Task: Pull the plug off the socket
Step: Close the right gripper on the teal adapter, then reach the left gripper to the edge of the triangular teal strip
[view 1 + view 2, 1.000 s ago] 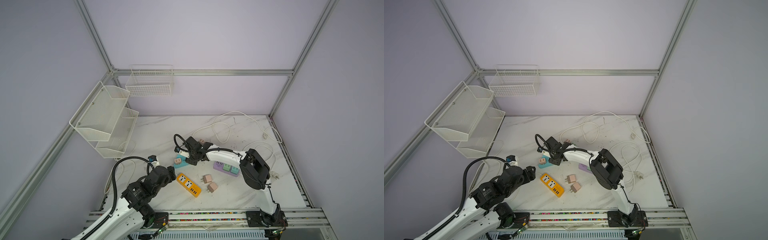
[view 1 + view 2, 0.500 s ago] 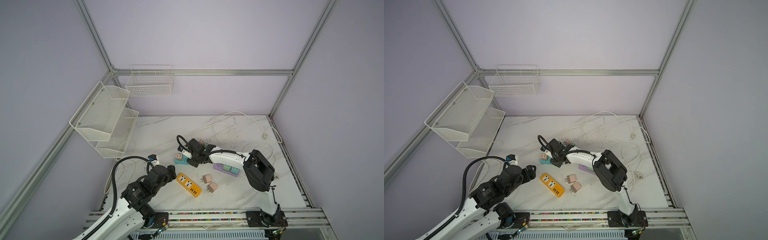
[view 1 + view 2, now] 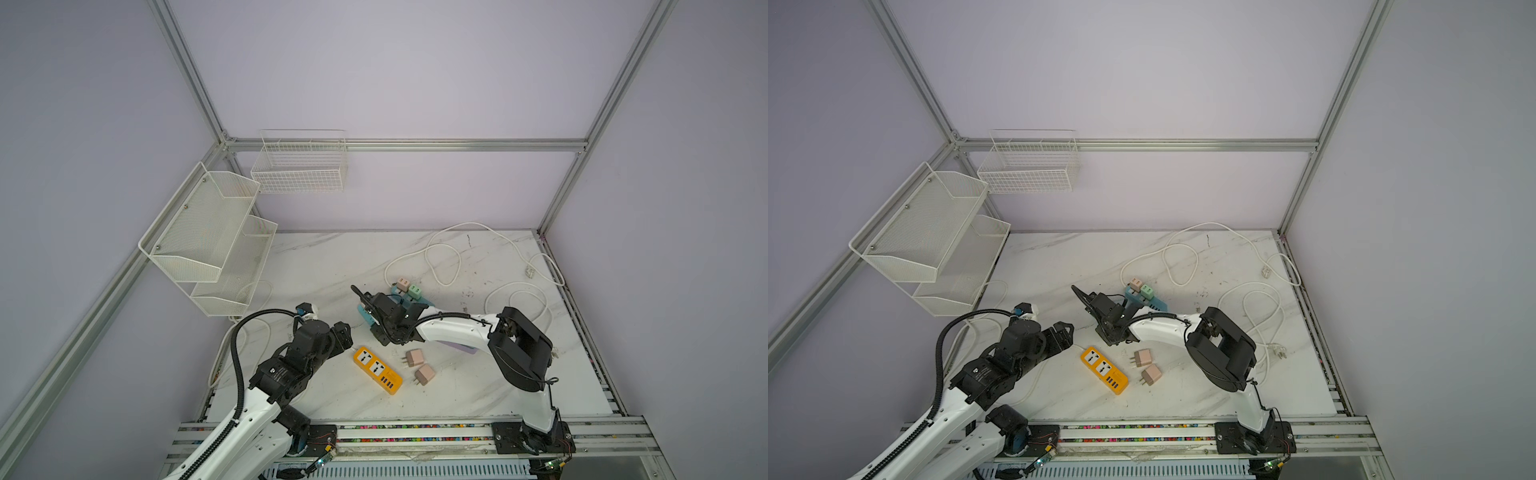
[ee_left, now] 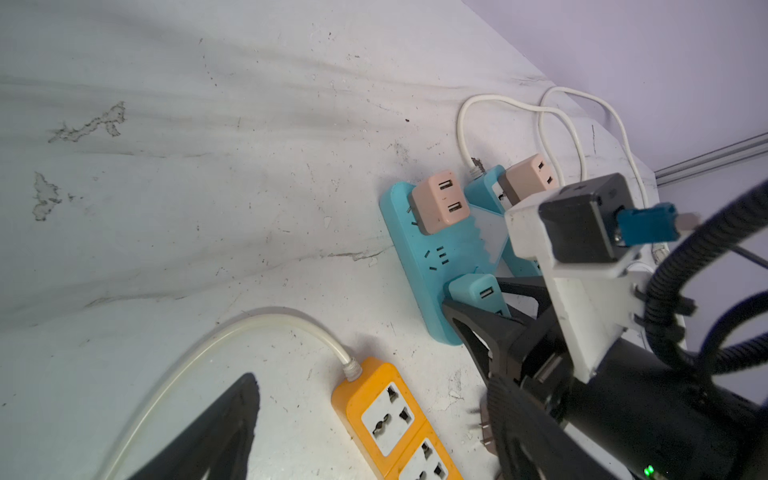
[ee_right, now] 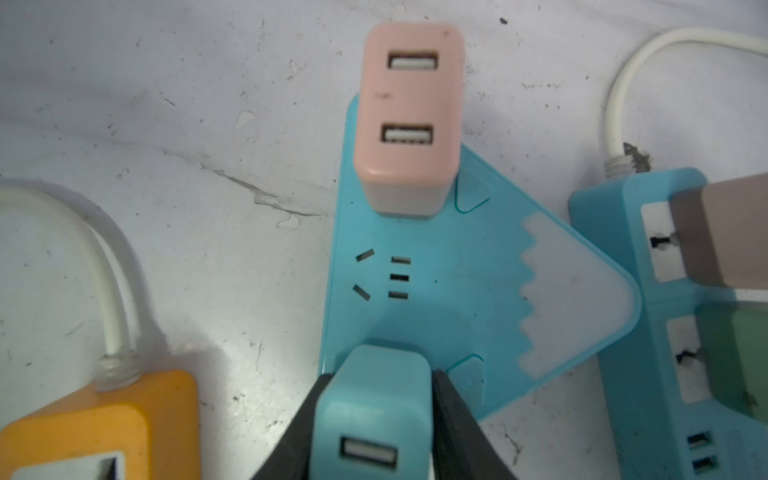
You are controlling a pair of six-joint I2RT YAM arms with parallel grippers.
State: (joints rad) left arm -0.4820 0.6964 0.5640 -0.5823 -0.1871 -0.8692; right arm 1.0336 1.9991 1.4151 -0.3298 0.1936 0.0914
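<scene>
Top views: high, looking down over my whole table (image 3: 332,262). Wrist views: close, both sharing the teal socket (image 4: 417,262).

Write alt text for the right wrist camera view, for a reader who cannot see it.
The jaws of the right gripper clamp a teal plug seated in a blue triangular socket block. A pink plug sits in its other end; an orange power strip lies nearby.

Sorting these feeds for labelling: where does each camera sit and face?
Top views: overhead behind the robot, looking down on the table; left arm, right arm show.
Left wrist: on that arm, facing the teal socket; own finger, right gripper show.
Right wrist: on that arm, looking down at teal plug between its fingers.
Shared: wrist views both show the pink plug.
</scene>
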